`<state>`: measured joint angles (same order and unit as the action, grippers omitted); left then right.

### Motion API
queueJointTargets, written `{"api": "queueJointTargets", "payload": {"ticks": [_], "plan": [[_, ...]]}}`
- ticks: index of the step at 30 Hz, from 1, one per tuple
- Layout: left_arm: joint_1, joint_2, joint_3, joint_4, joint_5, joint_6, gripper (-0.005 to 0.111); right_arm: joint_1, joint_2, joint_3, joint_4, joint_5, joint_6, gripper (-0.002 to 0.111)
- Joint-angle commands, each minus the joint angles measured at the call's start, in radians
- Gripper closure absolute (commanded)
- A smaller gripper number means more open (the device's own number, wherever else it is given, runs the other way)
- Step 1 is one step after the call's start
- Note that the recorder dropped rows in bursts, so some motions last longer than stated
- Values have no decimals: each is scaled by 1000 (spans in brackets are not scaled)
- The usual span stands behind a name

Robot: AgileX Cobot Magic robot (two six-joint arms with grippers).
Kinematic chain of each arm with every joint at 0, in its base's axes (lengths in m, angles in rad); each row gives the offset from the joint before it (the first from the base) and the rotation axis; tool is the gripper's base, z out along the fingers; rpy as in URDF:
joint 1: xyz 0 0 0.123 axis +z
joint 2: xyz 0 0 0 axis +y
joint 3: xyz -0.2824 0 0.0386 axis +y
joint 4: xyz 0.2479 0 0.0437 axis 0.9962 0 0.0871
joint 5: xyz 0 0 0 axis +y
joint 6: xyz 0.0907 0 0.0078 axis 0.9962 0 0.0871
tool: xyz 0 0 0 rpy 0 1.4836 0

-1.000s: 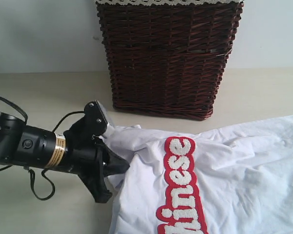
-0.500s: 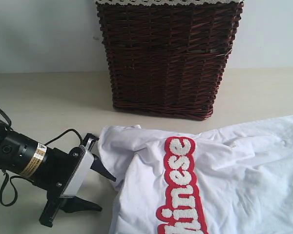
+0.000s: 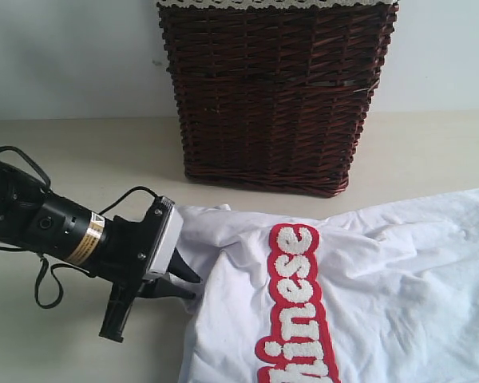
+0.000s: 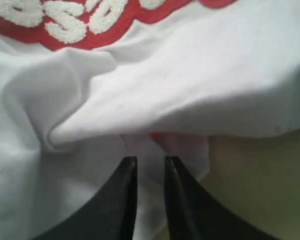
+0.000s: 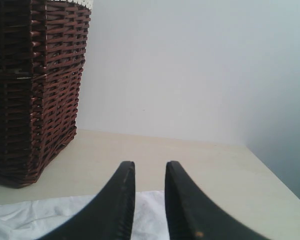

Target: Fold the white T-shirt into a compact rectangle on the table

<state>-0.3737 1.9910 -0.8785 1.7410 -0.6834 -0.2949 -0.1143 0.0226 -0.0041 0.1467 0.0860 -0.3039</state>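
The white T-shirt (image 3: 383, 271) lies spread and wrinkled on the table (image 3: 80, 159), its red band of white lettering (image 3: 297, 311) running toward the near edge. My left gripper (image 3: 195, 287) lies low at the shirt's left edge, fingertips pointing into the cloth. In the left wrist view its jaws (image 4: 151, 160) stand a narrow gap apart over a fold of the shirt (image 4: 190, 90), with cloth showing through the gap. My right gripper (image 5: 150, 164) hangs above a corner of the shirt (image 5: 20, 215), jaws slightly apart with nothing between them. It is outside the exterior view.
A dark brown wicker basket (image 3: 275, 96) stands at the back of the table, just behind the shirt, and shows in the right wrist view too (image 5: 35, 90). Bare table (image 5: 190, 150) runs to a pale wall (image 5: 190, 65) behind. The left arm's cable (image 3: 44, 291) loops over the table.
The left gripper let go of the shirt's edge, pulled back with its jaws wide, then returned to that edge with the jaws much narrower. The shirt has hardly shifted.
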Motion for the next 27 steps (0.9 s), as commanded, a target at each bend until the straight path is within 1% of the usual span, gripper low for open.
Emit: {"api": "queueJointTargets", "payload": {"ticks": [1,5,8,9,12,18,22,24,27], "plan": [[-51,3,-6,3,11,-84,85,3,0,4,3,-5,-5,85],[-80,4,-6,3,90,-129,89,3,0,4,3,-5,-5,85],[-85,4,-6,3,187,-184,104,3,0,4,3,-5,-5,85],[-85,2,-6,3,208,-195,106,3,0,4,3,-5,-5,85],[-85,-11,-6,3,258,-241,107,3,0,4,3,-5,-5,85],[-72,-95,-6,3,261,-373,107,3,0,4,3,-5,-5,85],[-41,-185,-6,3,215,-462,107,3,0,4,3,-5,-5,85],[-12,-231,-4,3,141,-518,107,3,0,4,3,-5,-5,85],[37,-280,-4,3,-13,-619,107,3,0,4,3,-5,-5,85]]}}
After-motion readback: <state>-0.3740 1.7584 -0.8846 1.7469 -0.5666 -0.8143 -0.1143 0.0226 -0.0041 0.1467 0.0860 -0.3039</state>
